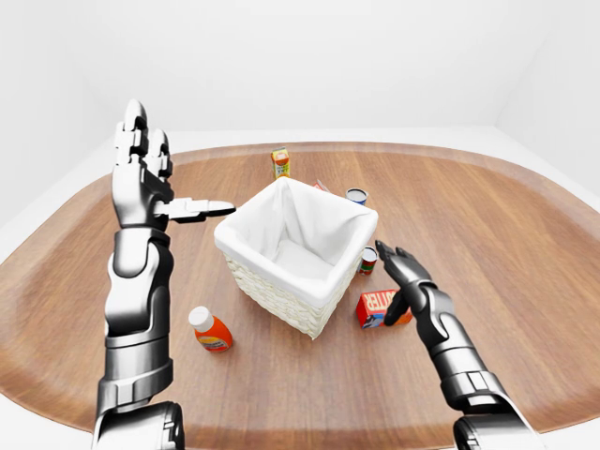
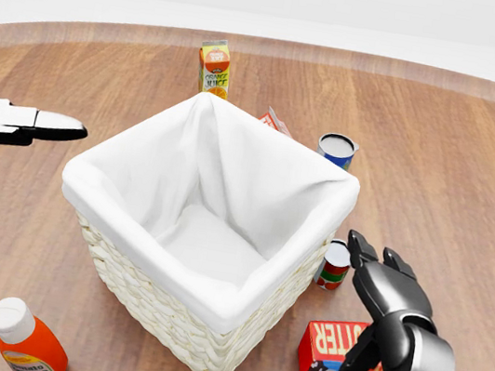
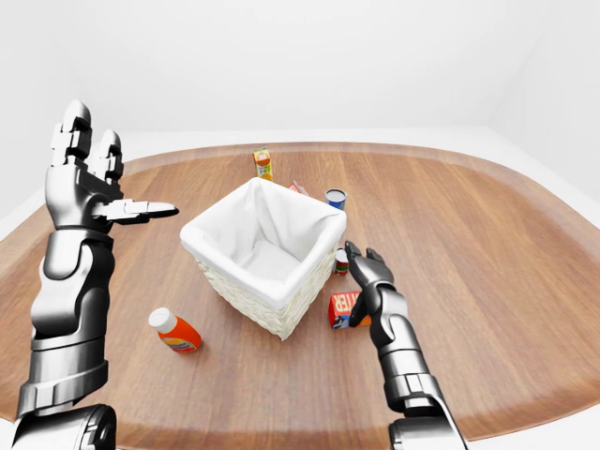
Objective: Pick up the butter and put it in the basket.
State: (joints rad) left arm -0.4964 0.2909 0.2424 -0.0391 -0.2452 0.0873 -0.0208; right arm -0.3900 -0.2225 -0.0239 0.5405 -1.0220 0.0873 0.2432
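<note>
- Butter [image 2: 332, 345]: red box lying on the wooden table [image 2: 477, 165], just beside the basket's lower right corner in the head view, toward the table's near edge.
- Right robot hand [image 2: 381, 291]: open, fingers spread, holding nothing. It hovers over the butter's right end; its thumb [image 2: 354, 355] hangs down across that end of the box and hides it. Whether the thumb touches the box, cannot tell.
- Basket [image 2: 146, 292]: wicker, white cloth liner, standing near the table's middle, nothing visible inside.
- Left robot hand [image 1: 141, 178]: raised high over the table's left side, open, thumb pointing toward the basket, well apart from everything and holding nothing.
- Small can [image 2: 337, 262]: upright, between basket and right robot hand, just above the butter in the head view.
- Second can [image 2: 336, 149] and orange juice carton [image 2: 214, 66]: toward the table's far edge, beyond the basket.
- Orange bottle [image 2: 25, 339]: white cap, standing toward the near edge, lower left of the basket.
</note>
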